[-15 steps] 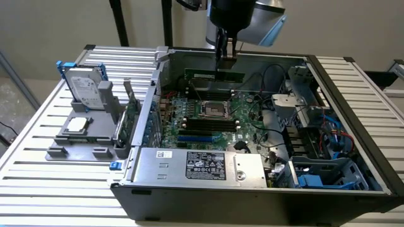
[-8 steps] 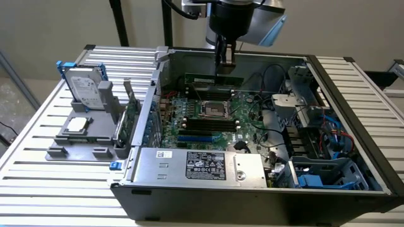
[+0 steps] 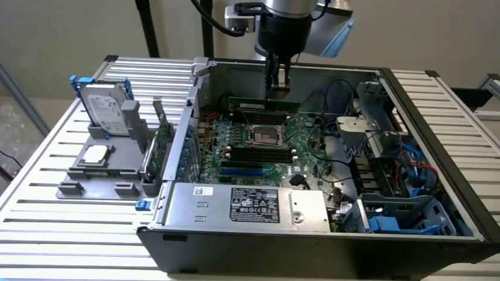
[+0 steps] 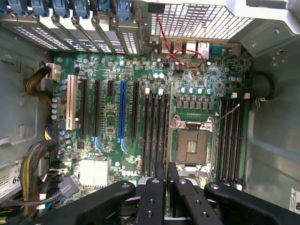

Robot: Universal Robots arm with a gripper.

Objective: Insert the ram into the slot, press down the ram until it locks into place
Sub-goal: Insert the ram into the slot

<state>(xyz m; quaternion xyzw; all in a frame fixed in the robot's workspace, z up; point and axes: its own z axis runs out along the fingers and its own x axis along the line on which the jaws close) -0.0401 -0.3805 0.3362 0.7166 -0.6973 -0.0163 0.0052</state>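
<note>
Nearest in the exterior view, the open case (image 3: 312, 249) sits on the slatted bench (image 3: 47, 234). Its front wall and a labelled silver box (image 3: 250, 205) border the near edge of the motherboard (image 3: 305, 152). Just beyond the box lies a blue socket (image 3: 242, 172), then a bank of parallel black slots (image 3: 258, 154), then the square processor socket (image 3: 264, 134), all uncovered from above.

Past that socket the ram (image 3: 262, 106) stands upright in a slot, near the case's far wall. The pincer (image 3: 277, 93) is shut on nothing, clear of the stick. Black cables (image 3: 332, 102) loop just beside the end toward the exterior view's right. The other end stops short of the case's side wall.

From the wrist, the pincer (image 4: 166, 168) has its fingers (image 4: 152, 197) drawn close together, well above the slots (image 4: 157, 131) and lined up along them.
</note>
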